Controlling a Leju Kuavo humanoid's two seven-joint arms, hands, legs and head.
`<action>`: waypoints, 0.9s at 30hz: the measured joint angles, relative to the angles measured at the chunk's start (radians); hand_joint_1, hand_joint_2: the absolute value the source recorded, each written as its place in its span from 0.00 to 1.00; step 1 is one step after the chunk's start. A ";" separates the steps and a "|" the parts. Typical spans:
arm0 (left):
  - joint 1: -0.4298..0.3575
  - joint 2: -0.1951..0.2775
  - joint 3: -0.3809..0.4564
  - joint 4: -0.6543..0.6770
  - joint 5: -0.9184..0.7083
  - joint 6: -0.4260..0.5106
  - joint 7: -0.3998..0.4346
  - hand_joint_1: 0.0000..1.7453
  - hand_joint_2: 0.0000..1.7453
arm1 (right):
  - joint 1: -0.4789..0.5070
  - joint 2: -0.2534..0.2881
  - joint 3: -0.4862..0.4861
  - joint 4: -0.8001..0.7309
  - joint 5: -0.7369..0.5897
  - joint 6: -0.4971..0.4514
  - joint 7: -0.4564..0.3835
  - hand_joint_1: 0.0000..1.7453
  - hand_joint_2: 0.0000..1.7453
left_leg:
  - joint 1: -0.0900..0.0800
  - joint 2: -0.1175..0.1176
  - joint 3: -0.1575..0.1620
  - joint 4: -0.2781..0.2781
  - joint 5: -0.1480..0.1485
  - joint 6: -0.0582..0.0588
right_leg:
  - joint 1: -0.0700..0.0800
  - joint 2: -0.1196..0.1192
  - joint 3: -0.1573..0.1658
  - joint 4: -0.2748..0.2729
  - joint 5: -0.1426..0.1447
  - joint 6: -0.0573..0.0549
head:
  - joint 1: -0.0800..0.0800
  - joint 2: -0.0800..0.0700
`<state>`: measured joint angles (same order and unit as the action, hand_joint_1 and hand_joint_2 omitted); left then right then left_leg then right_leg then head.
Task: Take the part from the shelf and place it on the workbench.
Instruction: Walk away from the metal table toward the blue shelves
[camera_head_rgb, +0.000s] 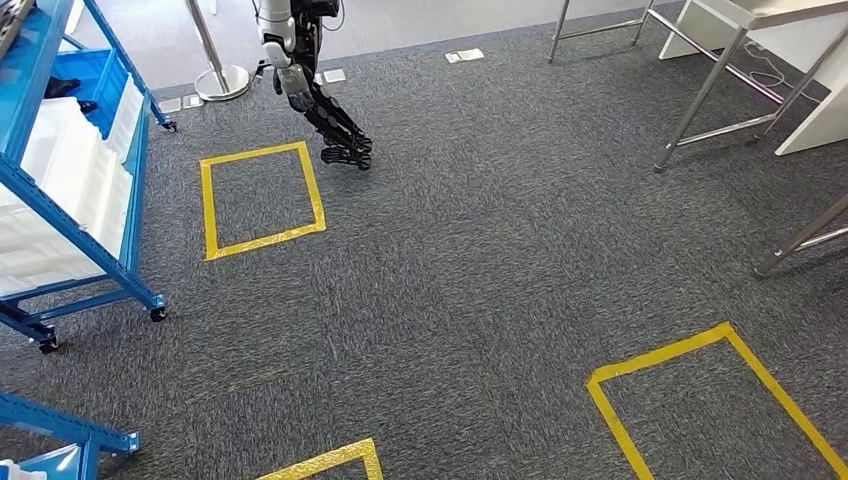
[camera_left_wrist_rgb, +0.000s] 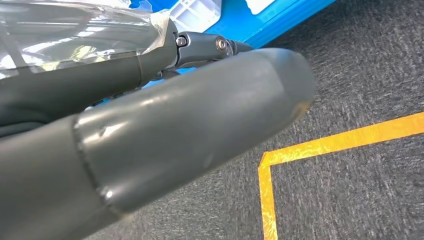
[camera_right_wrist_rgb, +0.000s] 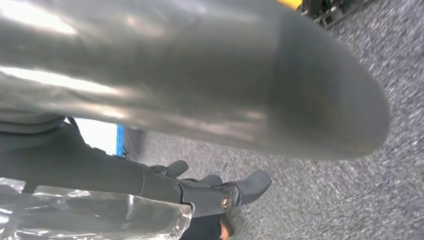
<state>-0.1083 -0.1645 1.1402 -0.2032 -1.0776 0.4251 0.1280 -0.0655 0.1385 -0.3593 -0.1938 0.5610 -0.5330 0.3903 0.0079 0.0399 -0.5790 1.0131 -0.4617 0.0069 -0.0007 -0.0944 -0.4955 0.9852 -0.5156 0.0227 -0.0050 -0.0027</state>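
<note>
Left hand (camera_left_wrist_rgb: 150, 135) close to its wrist camera, thick grey thumb across the frame, dark fingers (camera_left_wrist_rgb: 205, 47) stretched out behind it; pressed along those fingers, a crinkled clear plastic wrap (camera_left_wrist_rgb: 75, 35) — cannot tell whether gripped or merely lying against them, nor how far the hand is open.

Right hand (camera_right_wrist_rgb: 200, 85) much the same in its own wrist view: broad blurred thumb, dark fingers (camera_right_wrist_rgb: 250, 185) lightly curled past it, clear plastic (camera_right_wrist_rgb: 100, 210) lying along them near the wrist; grip there impossible to judge as well. Cannot tell if this wrapping holds the part, or if it is one piece between both hands.

From the head view, grey carpet (camera_head_rgb: 480, 260) all around; blue wheeled shelf (camera_head_rgb: 137, 190) at the left with white bins (camera_head_rgb: 70, 180) in it; metal-legged workbench (camera_head_rgb: 760, 15) at the far right, well apart from the shelf. Yellow tape squares on the floor — one (camera_head_rgb: 315, 190) just beside the shelf, another (camera_head_rgb: 660, 358) nearer on the right. Farther off, a silver-and-black jointed limb (camera_head_rgb: 320, 105) of another machine, and a stanchion base (camera_head_rgb: 222, 82) near it.
</note>
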 joint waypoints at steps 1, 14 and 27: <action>0.001 0.000 -0.002 0.000 -0.002 -0.002 0.000 0.00 0.00 | -0.001 0.000 -0.002 0.000 -0.001 0.000 0.001 0.00 0.00 | -0.001 -0.009 0.000 -0.003 0.002 0.008 | -0.001 -0.004 0.003 0.001 -0.002 0.006 | 0.001 0.000; 0.001 0.003 -0.021 0.000 -0.021 -0.008 0.010 0.00 0.00 | 0.002 0.006 -0.024 0.000 -0.001 -0.013 0.018 0.00 0.00 | -0.003 -0.138 -0.001 -0.006 0.014 0.018 | -0.020 0.147 -0.032 0.021 0.010 0.031 | 0.004 0.000; 0.003 0.002 -0.020 0.000 -0.017 -0.004 0.021 0.00 0.00 | 0.000 0.011 -0.025 0.000 0.023 -0.013 0.027 0.00 0.00 | 0.002 0.000 -0.031 0.079 -0.026 -0.007 | -0.002 0.018 -0.022 0.012 0.017 -0.025 | -0.009 0.000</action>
<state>-0.1056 -0.1630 1.1204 -0.2033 -1.0948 0.4215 0.1488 -0.0652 0.1499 -0.3845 -0.1936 0.5835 -0.5463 0.4170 0.0095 0.0400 -0.6104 1.0917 -0.4880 -0.0001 -0.0026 -0.0762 -0.5179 0.9977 -0.4982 -0.0025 -0.0143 -0.0027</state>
